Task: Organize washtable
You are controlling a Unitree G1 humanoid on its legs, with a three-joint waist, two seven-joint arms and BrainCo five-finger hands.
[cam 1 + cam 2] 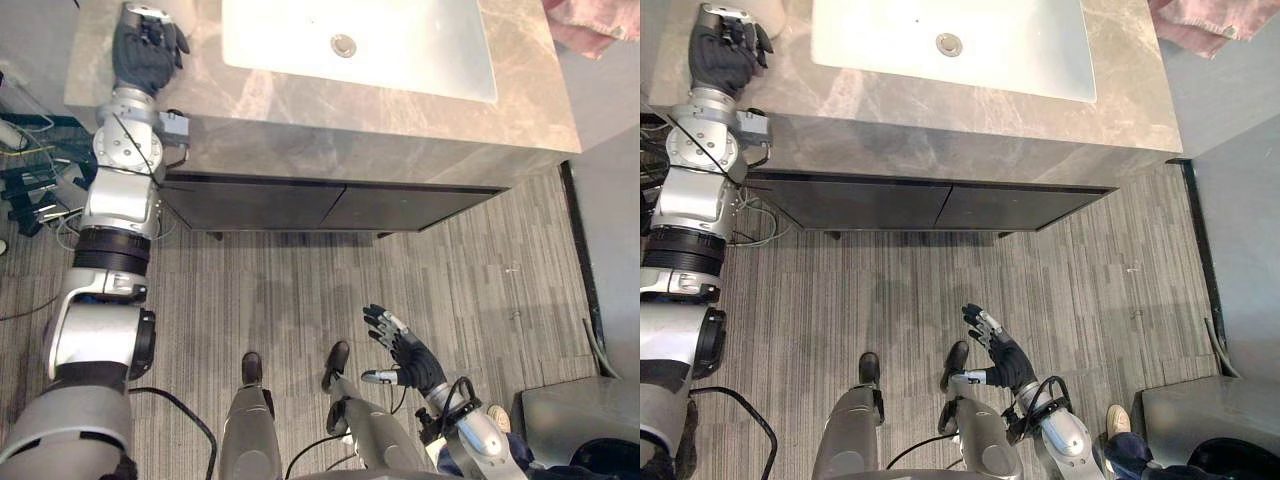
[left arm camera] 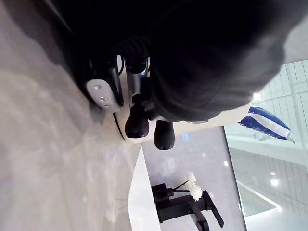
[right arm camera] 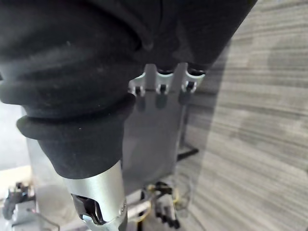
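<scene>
At upper left, our left hand (image 1: 148, 50) sits on the counter (image 1: 400, 130), grip unclear to us; lower centre, our right hand (image 1: 408, 356) hangs splayed.

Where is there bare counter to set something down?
Widest bare patch: the countertop strip between the basin and the front edge. A narrower strip lies right of the basin, with the pink cloth past its far corner. The left end is taken by the left hand.
</scene>
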